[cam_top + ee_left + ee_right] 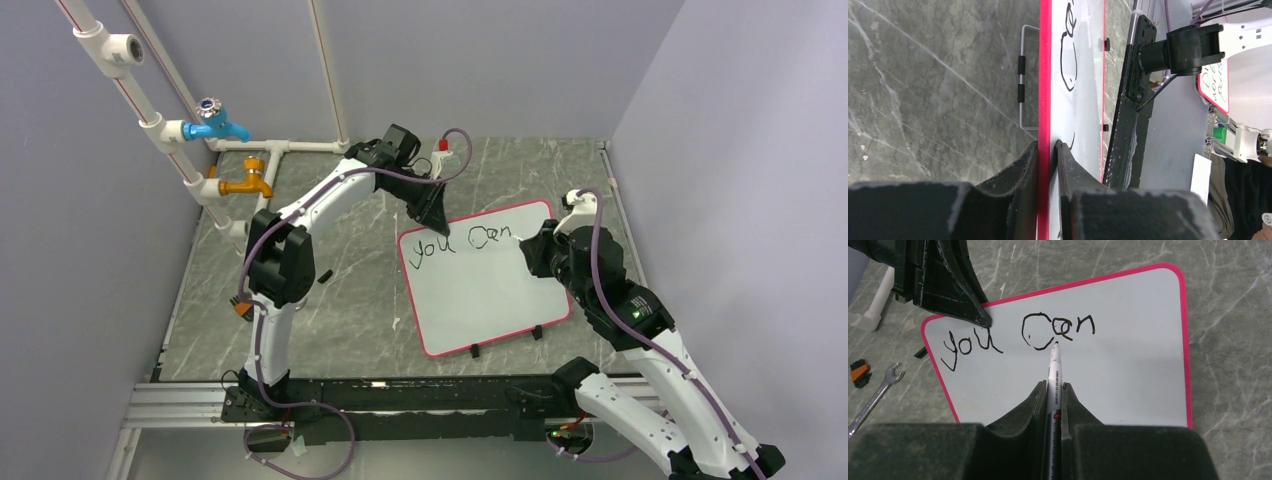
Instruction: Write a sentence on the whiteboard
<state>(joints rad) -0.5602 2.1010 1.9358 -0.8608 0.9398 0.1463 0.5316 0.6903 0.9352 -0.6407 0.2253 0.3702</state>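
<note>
one red-pink-rimmed, glossy white whiteboard point(490, 300) stands propped at a slant right of centre on the grey marble tabletop point(340, 300). right wrist view alone: one steel spanner point(875, 392); right gripper point(1053, 386) clenched on one white marker pen point(1054, 365), tip at the black writing. left wrist view alone: left gripper point(1047, 145) pinching the board's rim near its far left corner.

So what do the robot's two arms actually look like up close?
The left arm and right arm have white tubular links joined by chunky black joints, with a purple cable looping along each. A small green light glows on the right one. The left end effector and right end effector each have two black, wedge-shaped, rough-looking fingers.
</note>
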